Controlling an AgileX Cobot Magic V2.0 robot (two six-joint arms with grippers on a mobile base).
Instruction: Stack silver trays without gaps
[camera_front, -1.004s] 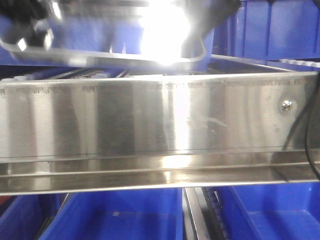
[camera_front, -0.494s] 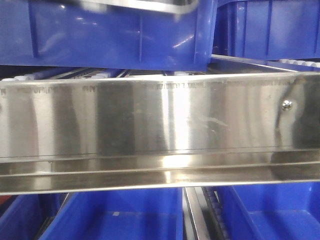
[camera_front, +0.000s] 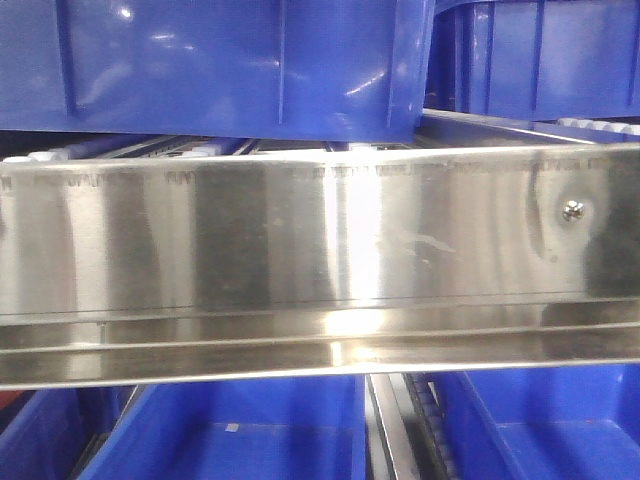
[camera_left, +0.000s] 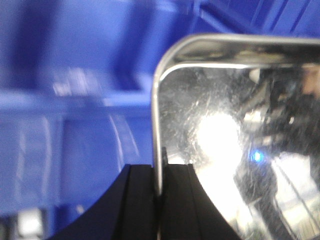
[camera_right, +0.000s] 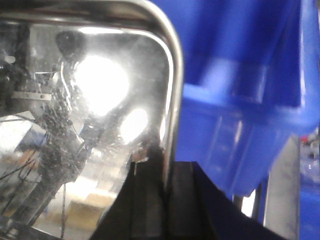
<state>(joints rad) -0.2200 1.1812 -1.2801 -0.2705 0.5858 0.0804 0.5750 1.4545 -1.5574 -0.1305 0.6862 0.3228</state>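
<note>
Fingers of your left gripper (camera_left: 159, 200) are pinched tight on the left rim of a silver tray (camera_left: 225, 140), with a blue bin (camera_left: 75, 100) blurred behind it. Over on the right, your right gripper (camera_right: 167, 195) is clamped on a rounded-corner rim too, probably the same tray's other side, though neither wrist view shows both. Front camera is filled by the steel shelf rail (camera_front: 300, 240), with blue bins (camera_front: 220, 70) above and below.

No legible text found. Faint stamped marks run along the steel shelf rail (camera_front: 320, 250) top edge — unreadable.
</note>
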